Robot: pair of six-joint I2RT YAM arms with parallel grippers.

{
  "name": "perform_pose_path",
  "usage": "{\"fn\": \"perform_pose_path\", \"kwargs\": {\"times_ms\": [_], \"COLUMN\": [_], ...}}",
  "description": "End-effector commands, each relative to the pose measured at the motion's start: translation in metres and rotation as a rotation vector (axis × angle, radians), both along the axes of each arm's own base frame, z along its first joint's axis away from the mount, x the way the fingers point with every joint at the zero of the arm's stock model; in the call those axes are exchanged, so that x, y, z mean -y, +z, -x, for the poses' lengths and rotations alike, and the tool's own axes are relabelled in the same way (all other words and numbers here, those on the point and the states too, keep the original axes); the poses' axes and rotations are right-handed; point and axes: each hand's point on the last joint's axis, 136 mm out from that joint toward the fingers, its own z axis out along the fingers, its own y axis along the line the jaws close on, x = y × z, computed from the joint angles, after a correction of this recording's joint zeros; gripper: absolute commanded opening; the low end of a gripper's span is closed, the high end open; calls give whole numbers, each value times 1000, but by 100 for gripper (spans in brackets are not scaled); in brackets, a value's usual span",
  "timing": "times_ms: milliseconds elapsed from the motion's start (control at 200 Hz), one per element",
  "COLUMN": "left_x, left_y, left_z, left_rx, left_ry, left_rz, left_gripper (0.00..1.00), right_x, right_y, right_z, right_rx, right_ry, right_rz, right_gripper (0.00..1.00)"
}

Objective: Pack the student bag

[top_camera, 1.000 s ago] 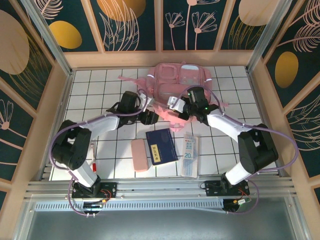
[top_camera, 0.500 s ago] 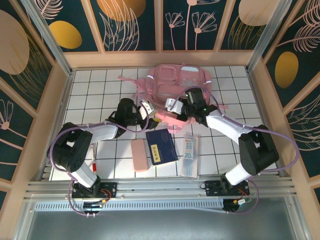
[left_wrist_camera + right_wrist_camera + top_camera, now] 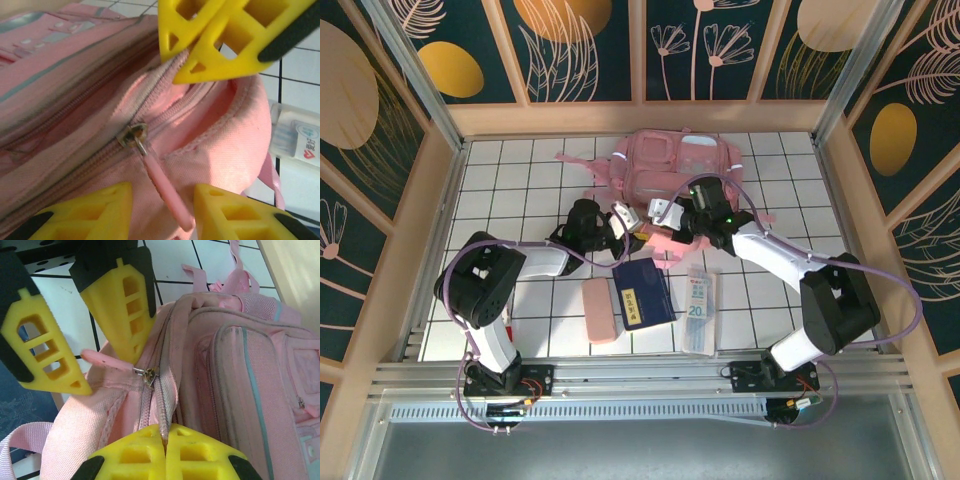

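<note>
Right pincer point(image 3: 165, 434) pinching student bag point(image 3: 240, 355), left pincer point(image 3: 162, 194) spread (astride zipper pull point(image 3: 159, 182)), packet point(image 3: 700, 300) marked "20"

**Student bag point(image 3: 680, 165) lies flat beyond the navy book point(image 3: 642, 292)**

I see soft pink fabric with pale stripes, front pockets facing up. The edge nearest the book is bunched. The zipper slider point(image 3: 132, 135) sits there with its pink pull point(image 3: 165, 192) loose, and the zip gapes on one side of it.

- Top external looks down from above and behind the arm bases over the whole table point(image 3: 500, 180).
- Both wrist views, very close, share the zipper slider point(image 3: 133, 136) of the student bag point(image 3: 65, 65).
</note>
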Motion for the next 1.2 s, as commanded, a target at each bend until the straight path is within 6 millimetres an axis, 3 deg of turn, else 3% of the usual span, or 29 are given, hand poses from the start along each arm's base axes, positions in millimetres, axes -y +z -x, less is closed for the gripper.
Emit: {"fn": "perform_pose_path", "kwargs": {"times_ms": [0,180,260,320,646,776,796,896,1051,1116,1196], "left_x": [6,6,8,9,-5,-25,-28,-53,-93,-94,-77], "left_y": [21,27,26,22,23,17,29,28,26,23,20], "left_z": [-13,-14,-15,-17,-10,-22,-24,-40,-59,-59,-49], "left_rx": [75,89,84,70,99,46,55,31,18,21,4], "left_ry": [22,26,17,20,61,183,201,338,526,521,399], "left_rz": [56,80,80,68,28,18,39,41,62,58,59], "left_gripper": [37,34,19,0,0,0,0,0,0,0,0], "right_x": [-16,-17,-17,-17,-7,2,3,4,9,13,14], "right_y": [37,34,35,35,38,37,36,36,57,69,79], "right_z": [6,6,7,7,12,13,14,20,26,26,27], "right_rx": [91,85,85,86,132,207,228,334,473,540,574], "right_ry": [64,67,66,65,44,34,36,43,29,6,-14], "right_rz": [-69,-66,-69,-69,-54,4,25,89,96,83,44], "right_gripper": [0,0,0,0,0,0,0,0,0,0,0]}}
